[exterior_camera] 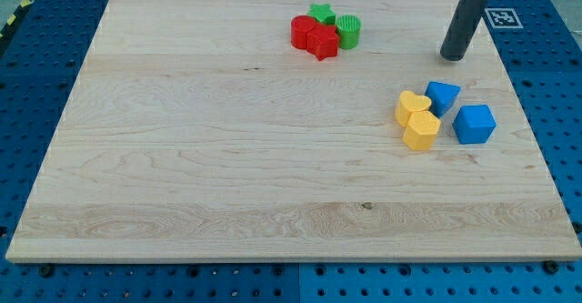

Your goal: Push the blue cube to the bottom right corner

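The blue cube (475,124) sits on the wooden board (227,157) at the view's right, a little above mid-height. Left and above it lies a second blue block (442,95), wedge-like. Touching that one are two yellow blocks, a heart shape (411,107) and a hexagonal one (421,131) below it. My tip (452,56) is the lower end of the dark rod at the view's upper right. It stands above the blue wedge-like block, apart from it, and up-left of the blue cube.
A cluster near the top middle holds a red cylinder (302,31), a red star (322,42), a green star (320,14) and a green cylinder (348,31). A blue pegboard (36,75) surrounds the board. A marker tag (502,17) lies at top right.
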{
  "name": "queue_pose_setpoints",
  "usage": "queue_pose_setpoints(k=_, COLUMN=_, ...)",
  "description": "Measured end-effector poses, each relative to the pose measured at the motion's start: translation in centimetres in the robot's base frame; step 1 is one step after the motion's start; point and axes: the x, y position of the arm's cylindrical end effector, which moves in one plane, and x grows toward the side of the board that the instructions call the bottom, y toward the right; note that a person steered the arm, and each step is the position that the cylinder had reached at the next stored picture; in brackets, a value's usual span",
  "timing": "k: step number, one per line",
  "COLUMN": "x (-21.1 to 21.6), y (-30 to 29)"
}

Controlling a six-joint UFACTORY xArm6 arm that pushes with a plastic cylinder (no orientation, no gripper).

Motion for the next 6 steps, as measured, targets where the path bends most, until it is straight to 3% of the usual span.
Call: queue_pose_setpoints(k=6, x=-0.22, y=-0.66)
